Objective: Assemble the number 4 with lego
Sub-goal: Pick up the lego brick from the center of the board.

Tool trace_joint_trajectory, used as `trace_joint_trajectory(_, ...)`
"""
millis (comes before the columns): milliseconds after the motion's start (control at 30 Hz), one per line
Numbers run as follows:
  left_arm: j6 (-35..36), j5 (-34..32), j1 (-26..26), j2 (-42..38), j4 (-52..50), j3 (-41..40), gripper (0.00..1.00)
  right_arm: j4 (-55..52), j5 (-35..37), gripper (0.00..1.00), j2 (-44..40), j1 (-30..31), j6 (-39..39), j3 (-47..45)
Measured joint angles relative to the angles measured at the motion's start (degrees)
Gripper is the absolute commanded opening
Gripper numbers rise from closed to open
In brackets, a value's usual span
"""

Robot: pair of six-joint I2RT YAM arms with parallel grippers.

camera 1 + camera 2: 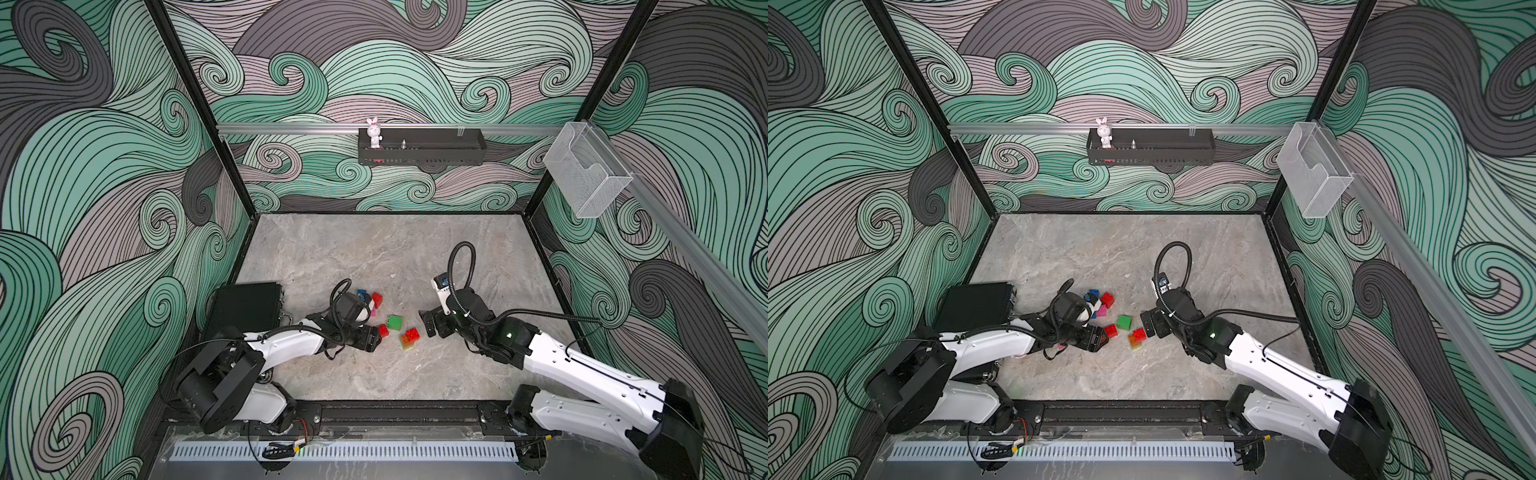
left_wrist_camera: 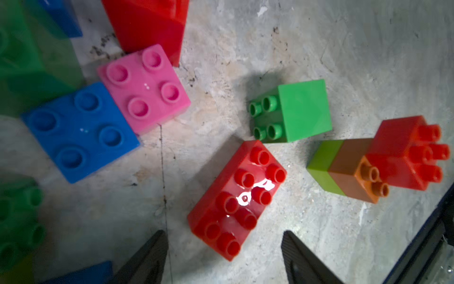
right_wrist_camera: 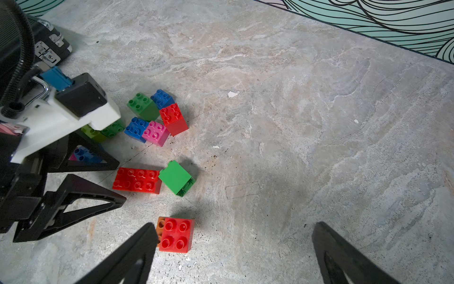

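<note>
Your left tool (image 2: pixel 223 233) is released. Its two black fingers (image 2: pixel 147 260) stand apart, one on each side of the near end of the red oblong brick (image 2: pixel 237 200), and neither presses on it. That brick lies flat on the table (image 3: pixel 294 123) with its studs up. Just beside its far corner a green brick (image 2: pixel 304 109) is tipped onto its side, studs pointing sideways. Your right tool (image 3: pixel 235 225) is released too, its fingers (image 3: pixel 127 258) spread wide and well above the table. Neither fingertip touches the small stack (image 2: pixel 353 167). The stack stands upright: lime at the bottom, brown-orange in the middle, and a red square on top set off to one side, so two orange studs show. Farther out, a pink brick (image 2: pixel 145 88) and a blue brick (image 2: pixel 81 130) sit touching, studs up, with a red square brick (image 3: pixel 173 119) against the pink one. More green, blue and lime bricks crowd behind, partly hidden by the left arm. A black case (image 1: pixel 245 307) lies at the table's left edge.
</note>
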Motion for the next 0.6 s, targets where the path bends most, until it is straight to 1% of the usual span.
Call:
trace_joint_trajectory(167, 1.7, 0.9, -0.5, 3.5, 1.4, 2.5, 0.78, 0.0, 0.0, 0.99, 0.0, 0.0, 0.0, 0.0)
trace_joint_trajectory(367, 3.5, 0.7, -3.2, 4.3, 1.4, 3.1, 0.73, 0.0, 0.0, 0.99, 0.0, 0.0, 0.0, 0.0)
trace_joint_trajectory(600, 3.7, -6.2, -7.8, 4.2, -0.2, 3.3, 0.62, 0.1, 0.0, 0.99, 0.6, 0.0, -0.2, 0.0)
